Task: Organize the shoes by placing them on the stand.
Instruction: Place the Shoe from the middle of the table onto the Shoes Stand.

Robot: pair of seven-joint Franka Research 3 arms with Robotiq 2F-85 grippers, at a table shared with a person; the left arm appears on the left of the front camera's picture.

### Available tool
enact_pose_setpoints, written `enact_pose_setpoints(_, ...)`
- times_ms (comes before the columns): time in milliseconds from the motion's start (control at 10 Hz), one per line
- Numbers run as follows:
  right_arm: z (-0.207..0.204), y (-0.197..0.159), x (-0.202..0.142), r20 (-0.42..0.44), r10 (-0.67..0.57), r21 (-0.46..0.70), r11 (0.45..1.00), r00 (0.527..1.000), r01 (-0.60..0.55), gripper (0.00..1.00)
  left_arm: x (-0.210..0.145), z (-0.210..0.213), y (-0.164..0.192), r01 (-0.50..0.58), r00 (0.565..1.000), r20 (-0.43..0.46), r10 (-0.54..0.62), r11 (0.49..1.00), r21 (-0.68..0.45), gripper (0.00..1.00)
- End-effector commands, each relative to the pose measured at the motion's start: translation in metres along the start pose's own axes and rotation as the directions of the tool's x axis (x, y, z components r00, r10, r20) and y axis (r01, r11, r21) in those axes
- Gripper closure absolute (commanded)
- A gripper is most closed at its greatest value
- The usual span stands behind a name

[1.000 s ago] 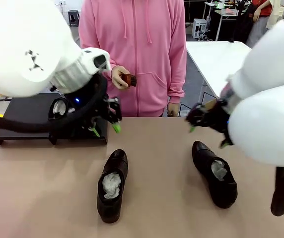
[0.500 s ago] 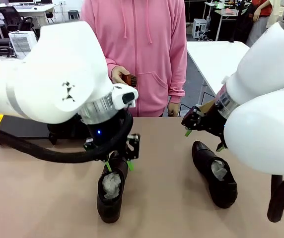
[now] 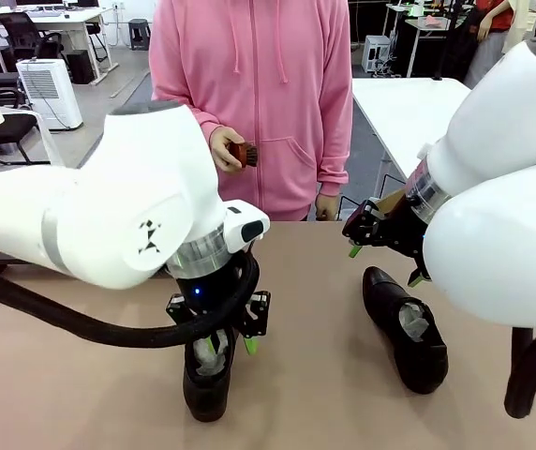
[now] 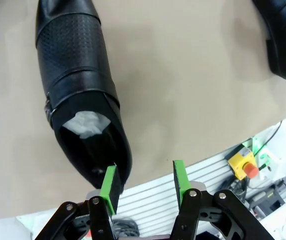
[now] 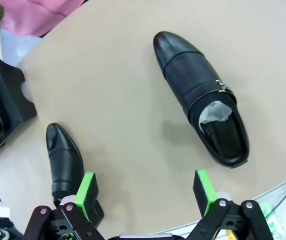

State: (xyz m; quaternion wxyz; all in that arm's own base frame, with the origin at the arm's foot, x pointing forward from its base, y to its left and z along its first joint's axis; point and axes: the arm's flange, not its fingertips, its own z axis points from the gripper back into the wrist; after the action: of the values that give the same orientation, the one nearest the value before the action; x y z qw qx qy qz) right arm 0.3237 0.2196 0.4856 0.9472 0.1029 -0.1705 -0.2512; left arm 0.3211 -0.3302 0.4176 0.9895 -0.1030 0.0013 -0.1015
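Around my table, across from me
A person in a pink hoodie (image 3: 259,103) stands at the far edge of my tan table (image 3: 315,384), with a small brown brush (image 3: 245,153) level with the hoodie's pocket. Behind them on my left are a white boxy appliance (image 3: 50,89) and a black office chair (image 3: 20,33) — on my right, a white table (image 3: 409,108). Past my table's near edge sits a yellow box with a red stop button (image 4: 245,164).

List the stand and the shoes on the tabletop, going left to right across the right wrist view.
From the left: low matte-black flat stand → glossy black smooth-toed leather shoe → glossy black perforated leather shoe with a buckle, stuffed with white paper.
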Motion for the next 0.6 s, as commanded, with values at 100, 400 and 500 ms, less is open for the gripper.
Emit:
enact_pose_setpoints(100, -0.001, 0.002, 0.005, -0.009, 0.017, 0.022, 1.0, 1.0, -0.016, 0.0, 0.007, -0.033, 0.004, -0.041, 0.999, 0.037, 0.038, 0.997, 0.064, 0.43)
enact_pose_setpoints(400, -0.001, 0.002, 0.005, -0.009, 0.017, 0.022, 1.0, 1.0, -0.016, 0.0, 0.021, -0.055, 0.006, -0.036, 0.998, 0.049, 0.032, 0.995, 0.097, 0.43)
enact_pose_setpoints(500, -0.001, 0.002, 0.005, -0.009, 0.017, 0.022, 1.0, 1.0, -0.016, 0.0, 0.024, -0.059, 0.006, -0.028, 0.999, 0.032, 0.025, 0.995, 0.096, 0.43)
